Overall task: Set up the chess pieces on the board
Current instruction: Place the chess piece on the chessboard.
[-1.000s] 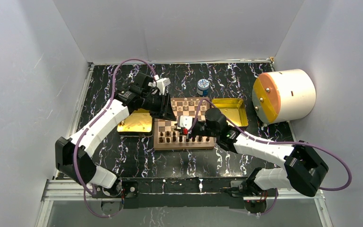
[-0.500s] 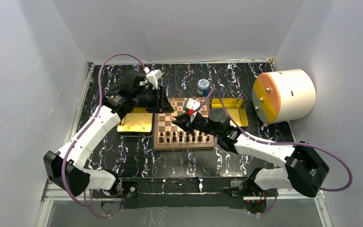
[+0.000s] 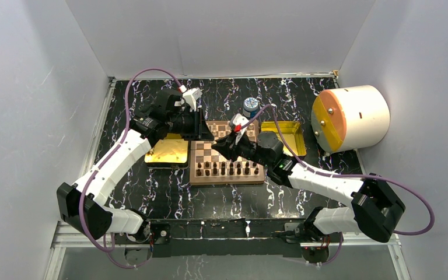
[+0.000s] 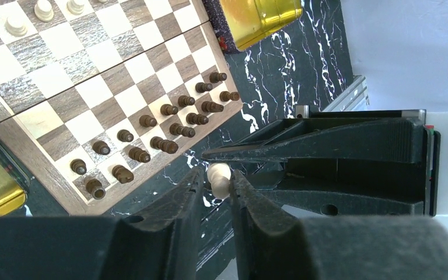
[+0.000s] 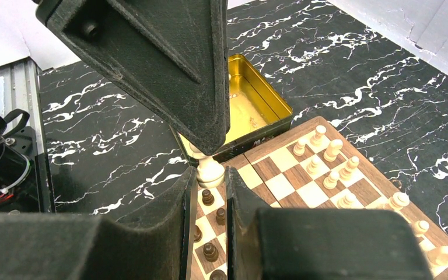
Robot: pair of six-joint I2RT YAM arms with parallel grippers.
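My two grippers meet above the left edge of the board (image 3: 227,179). The left gripper (image 4: 217,175) is closing on a cream chess piece (image 4: 218,181), which the right gripper holds in the air. The right gripper (image 5: 209,181) has its fingers closed round the base of the same piece (image 5: 210,171), and the left fingers (image 5: 169,70) cover its top. In the top view the left gripper (image 3: 205,135) and right gripper (image 3: 217,146) hide the piece. Several cream pieces (image 5: 332,150) stand at the board's far side. Dark brown pieces (image 4: 169,128) fill the two near rows.
A gold tray (image 3: 166,153) lies left of the board and another (image 3: 286,137) to its right. A blue-and-white jar (image 3: 250,107) stands behind the board. A large white cylinder with an orange face (image 3: 350,116) sits at the far right.
The right gripper has left the dark rows, turned sideways and moved up-left to meet the left gripper. The left arm rose slightly above the board's left edge.
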